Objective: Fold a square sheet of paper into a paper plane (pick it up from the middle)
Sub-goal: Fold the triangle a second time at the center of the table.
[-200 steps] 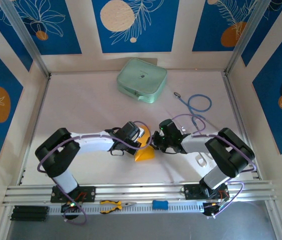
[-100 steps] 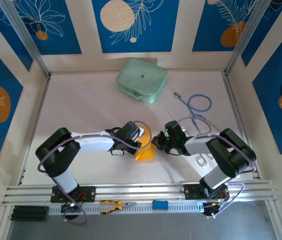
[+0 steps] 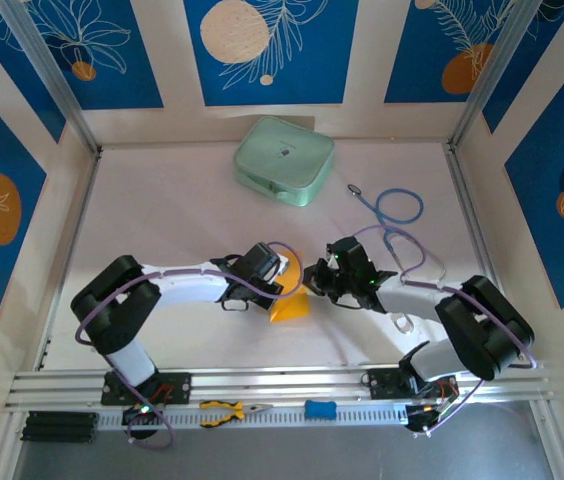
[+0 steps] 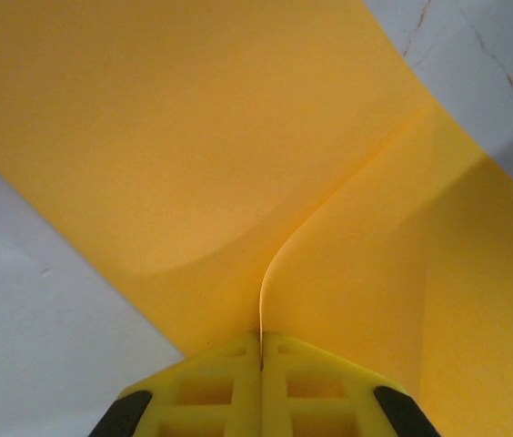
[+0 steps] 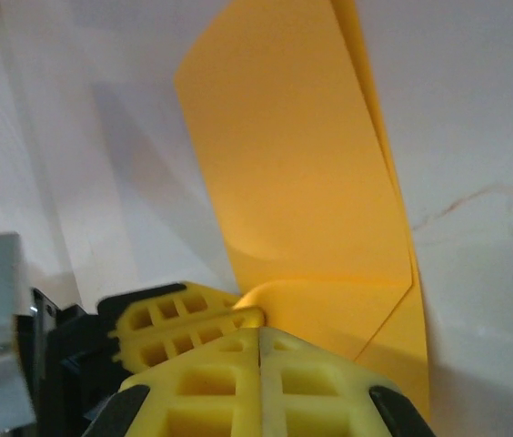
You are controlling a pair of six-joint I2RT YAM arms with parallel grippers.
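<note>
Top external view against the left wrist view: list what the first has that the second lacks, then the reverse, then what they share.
Top external brings in the pale green case, the blue cable, the orange-handled pliers at the front rail, and the right gripper meeting the orange-yellow sheet of paper from the other side. Left wrist brings in close detail: the left gripper shut on a raised fold that curves up through the paper. Shared: that sheet, the left gripper and the white table.
</note>
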